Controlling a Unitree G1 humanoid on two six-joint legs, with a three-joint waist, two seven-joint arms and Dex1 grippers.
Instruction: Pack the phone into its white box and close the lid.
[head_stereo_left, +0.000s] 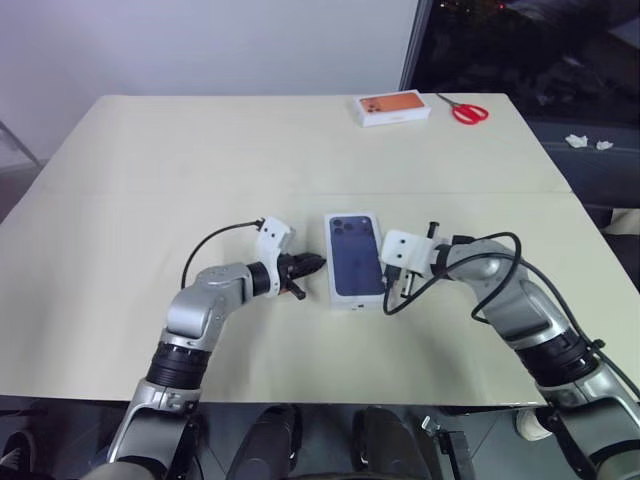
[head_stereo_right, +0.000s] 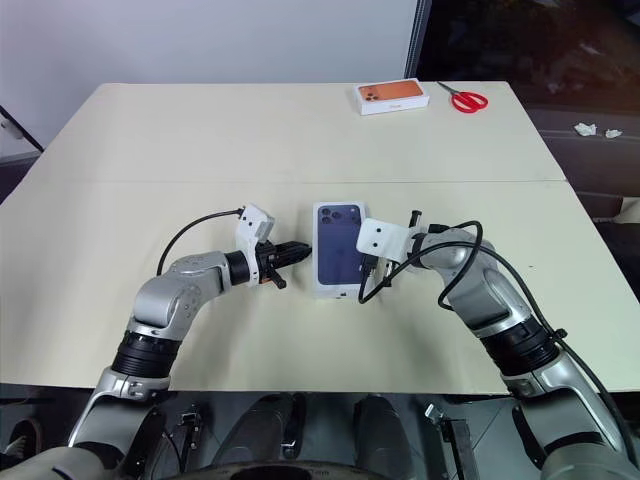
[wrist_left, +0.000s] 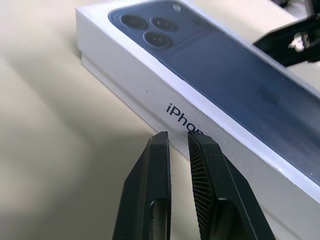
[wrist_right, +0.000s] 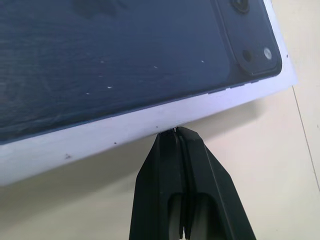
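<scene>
- One white box (head_stereo_left: 349, 302) with its lid (head_stereo_left: 355, 256) on; contents hidden.
- One orange-topped box (head_stereo_left: 394, 108), one scissors (head_stereo_left: 465, 111).
- Left gripper (wrist_left: 179, 141) slightly parted, empty; right gripper (wrist_right: 176, 132) clenched, empty.

Flanked on both long sides, the lid (head_stereo_left: 356, 255) on the white box mid-bench (head_stereo_left: 150, 200) has the left gripper (head_stereo_left: 312, 265) just beside one edge and the right gripper (wrist_right: 175, 131), jaws pressed together, at the other. Open bench lies before and behind; an orange-topped box (head_stereo_left: 394, 108) and scissors (head_stereo_left: 465, 110) sit at the far edge.
</scene>
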